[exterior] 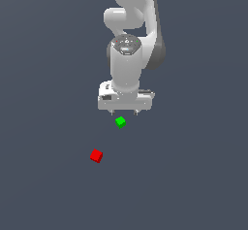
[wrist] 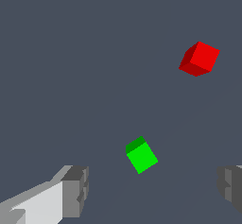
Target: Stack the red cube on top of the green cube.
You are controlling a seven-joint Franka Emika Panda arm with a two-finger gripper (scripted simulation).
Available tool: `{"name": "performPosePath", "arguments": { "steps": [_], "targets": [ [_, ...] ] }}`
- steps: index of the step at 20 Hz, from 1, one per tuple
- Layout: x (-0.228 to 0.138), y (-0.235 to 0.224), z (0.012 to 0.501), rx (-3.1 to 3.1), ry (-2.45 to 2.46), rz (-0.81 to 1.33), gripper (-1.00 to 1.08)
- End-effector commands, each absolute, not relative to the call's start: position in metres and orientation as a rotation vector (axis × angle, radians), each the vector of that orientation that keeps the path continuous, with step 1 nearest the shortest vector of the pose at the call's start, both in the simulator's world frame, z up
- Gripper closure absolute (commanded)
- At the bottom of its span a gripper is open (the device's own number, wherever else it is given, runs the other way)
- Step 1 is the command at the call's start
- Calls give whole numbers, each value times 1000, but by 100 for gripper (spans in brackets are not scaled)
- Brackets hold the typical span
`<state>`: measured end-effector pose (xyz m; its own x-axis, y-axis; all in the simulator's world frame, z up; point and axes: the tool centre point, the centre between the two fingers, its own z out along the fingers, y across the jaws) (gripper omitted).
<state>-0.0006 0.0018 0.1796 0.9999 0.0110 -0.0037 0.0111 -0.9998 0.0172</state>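
Though near green cube (exterior: 120,122), claw (exterior: 123,112) agape.

Red cube (exterior: 96,156) & green cube (exterior: 120,122): flat, smooth, matt faces; arm (exterior: 127,64) smooth, satin white w/ soft sheen; finger pads (wrist: 75,190) matt grey; floor (exterior: 43,103) plain matt slate.

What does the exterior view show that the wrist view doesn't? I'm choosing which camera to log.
Only the exterior view shows the arm and the whole pincer hanging open near the green cube. Only the wrist view shows the pincer's finger pads close up, spread wide with nothing between them. Both show the green cube and the red cube lying apart on the floor.
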Motion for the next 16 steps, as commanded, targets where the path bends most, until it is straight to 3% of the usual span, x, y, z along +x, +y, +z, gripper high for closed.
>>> {"name": "performPosePath", "arguments": {
  "steps": [1,16],
  "targets": [
    [-1,2,180,3124,17,-6,-92],
    [36,-25,150,3124,-149,-4,-92]
  ]
}}
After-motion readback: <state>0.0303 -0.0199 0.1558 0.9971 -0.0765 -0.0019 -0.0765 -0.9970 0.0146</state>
